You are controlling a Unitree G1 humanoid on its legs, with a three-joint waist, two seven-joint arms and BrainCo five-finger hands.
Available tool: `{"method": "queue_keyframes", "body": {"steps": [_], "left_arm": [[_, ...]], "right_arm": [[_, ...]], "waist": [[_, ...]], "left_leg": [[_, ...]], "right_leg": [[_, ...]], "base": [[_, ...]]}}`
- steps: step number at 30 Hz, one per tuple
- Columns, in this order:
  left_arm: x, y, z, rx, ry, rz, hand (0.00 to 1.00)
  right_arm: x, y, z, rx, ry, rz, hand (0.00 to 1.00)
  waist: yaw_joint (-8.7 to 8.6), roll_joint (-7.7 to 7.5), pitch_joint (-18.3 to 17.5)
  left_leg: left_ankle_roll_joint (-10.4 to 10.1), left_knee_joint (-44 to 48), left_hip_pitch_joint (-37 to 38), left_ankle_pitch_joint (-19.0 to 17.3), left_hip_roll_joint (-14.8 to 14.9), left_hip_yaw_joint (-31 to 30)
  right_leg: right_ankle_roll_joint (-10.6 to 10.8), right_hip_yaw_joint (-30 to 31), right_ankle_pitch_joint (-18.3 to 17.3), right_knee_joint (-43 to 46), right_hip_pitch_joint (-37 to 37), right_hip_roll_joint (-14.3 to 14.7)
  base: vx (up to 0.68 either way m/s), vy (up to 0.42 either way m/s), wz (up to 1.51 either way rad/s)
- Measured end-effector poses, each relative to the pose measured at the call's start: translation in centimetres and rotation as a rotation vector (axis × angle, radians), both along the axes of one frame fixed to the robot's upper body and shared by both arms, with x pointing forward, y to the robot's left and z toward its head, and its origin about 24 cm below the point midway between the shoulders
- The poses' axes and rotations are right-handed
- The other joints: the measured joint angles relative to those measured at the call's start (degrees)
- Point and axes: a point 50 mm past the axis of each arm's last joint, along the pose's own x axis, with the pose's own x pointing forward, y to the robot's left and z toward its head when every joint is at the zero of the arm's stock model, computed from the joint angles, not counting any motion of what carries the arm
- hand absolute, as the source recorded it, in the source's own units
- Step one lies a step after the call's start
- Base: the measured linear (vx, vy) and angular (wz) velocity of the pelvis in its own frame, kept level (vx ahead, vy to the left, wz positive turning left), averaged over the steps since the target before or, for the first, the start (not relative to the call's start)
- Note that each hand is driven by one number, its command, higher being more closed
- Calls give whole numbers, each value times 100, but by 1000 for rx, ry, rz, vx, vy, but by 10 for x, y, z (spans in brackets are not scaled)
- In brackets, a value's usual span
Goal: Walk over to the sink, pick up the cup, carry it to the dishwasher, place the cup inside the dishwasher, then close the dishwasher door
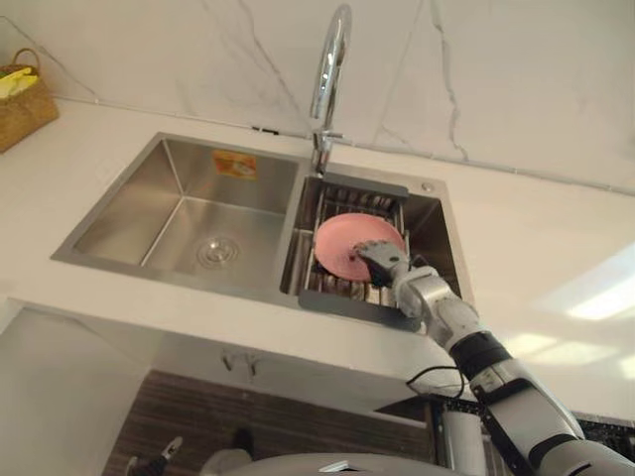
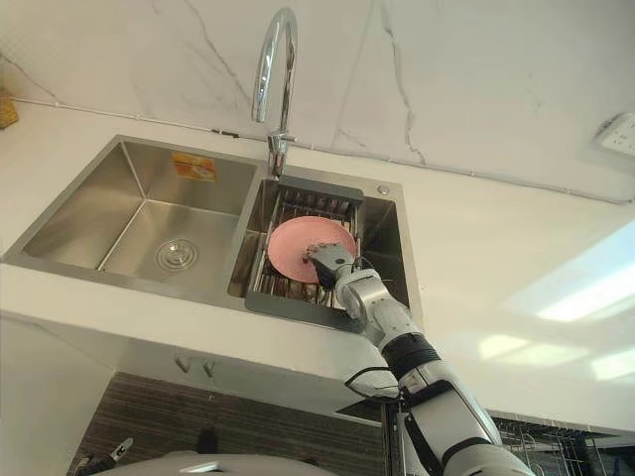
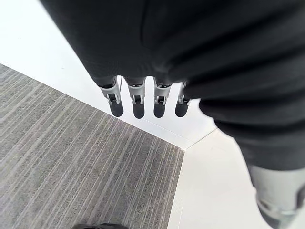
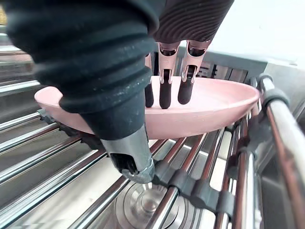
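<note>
While pink dish (image 1: 340,241) lies on rack (image 4: 43,164), right robot hand (image 1: 383,264), fingers (image 4: 165,93) straight, inside it

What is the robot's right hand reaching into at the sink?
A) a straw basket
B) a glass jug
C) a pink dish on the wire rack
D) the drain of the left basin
C: the right hand has its fingers inside the pink dish on the rack, with the thumb outside the rim.
</note>
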Motion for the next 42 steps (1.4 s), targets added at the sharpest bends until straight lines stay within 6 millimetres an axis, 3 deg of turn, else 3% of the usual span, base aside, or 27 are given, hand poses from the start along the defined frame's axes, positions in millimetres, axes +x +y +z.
{"method": "queue_keyframes", "body": {"steps": [8, 17, 26, 42], "left_arm": [[1, 0, 0, 6, 1, -8, 0], [7, 2, 3, 33, -41, -11, 0], [6, 3, 5, 64, -48, -19, 0], [8, 3, 6, 77, -74, -32, 0]], "right_arm": [[1, -7, -1, -3, -119, -38, 100], [-5, -15, 1, 125, -283, -90, 100], [-16, -20, 15, 285, -394, -95, 100], [-25, -46, 41, 342, -515, -138, 100]], "waist": [[-5, -56, 16], [-15, -35, 35], [-106, 7, 63], [-216, 86, 62]], "left_leg": [[-22, 1, 6, -24, -2, 27], [-30, 2, 107, -54, -1, 74], [-41, 2, 191, -92, 11, 186], [-8, 3, 162, -107, -31, 172]], "right_leg": [[-5, 24, -6, -1, 0, -2], [1, 56, -6, -3, 76, -3], [3, 180, -9, 43, 72, -9], [23, 184, -23, 40, 40, -36]], "base": [[1, 0, 0], [-2, 0, -1], [-34, 0, -7], [-2, 0, 0]]}}
